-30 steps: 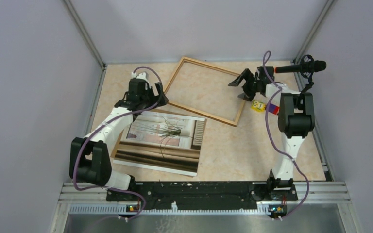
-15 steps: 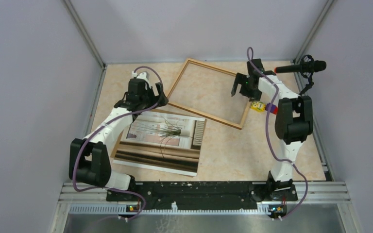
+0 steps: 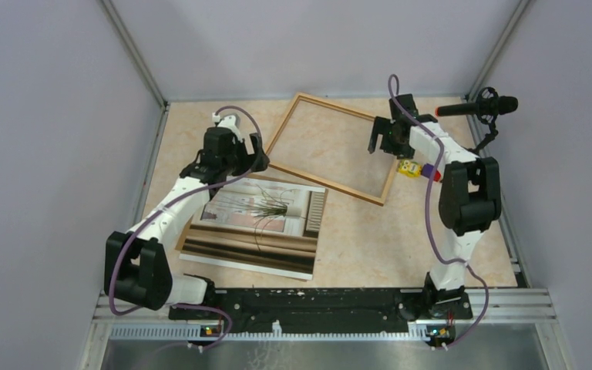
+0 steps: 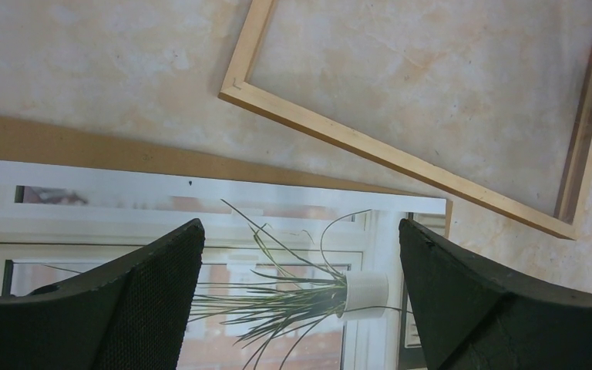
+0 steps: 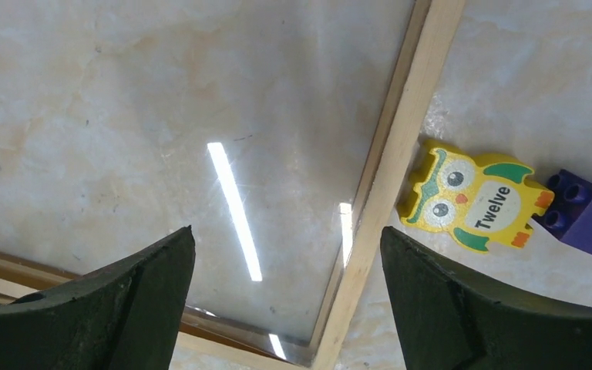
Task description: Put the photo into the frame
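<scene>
Photo (image 4: 293,262) lies face up on a brown board (image 4: 123,150) directly under my left gripper (image 4: 301,227), whose jaws gape wide, holding nothing. Right of it the frame (image 4: 393,158) lies flat on the desk (image 3: 370,239); my right gripper (image 5: 287,231), wide and empty, hangs over its right rail, an owl block (image 5: 474,202) just beyond.

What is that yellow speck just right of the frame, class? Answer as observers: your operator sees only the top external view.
Observer: A yellow owl toy marked "Twelve", lying beside the frame, at its outer edge.
Operator: Anything next to it?
Observer: A purple studded brick, on the owl's side away from the frame.
Operator: Is the frame glazed?
Observer: Yes, the right wrist view shows light strips reflected in a clear pane.
</scene>
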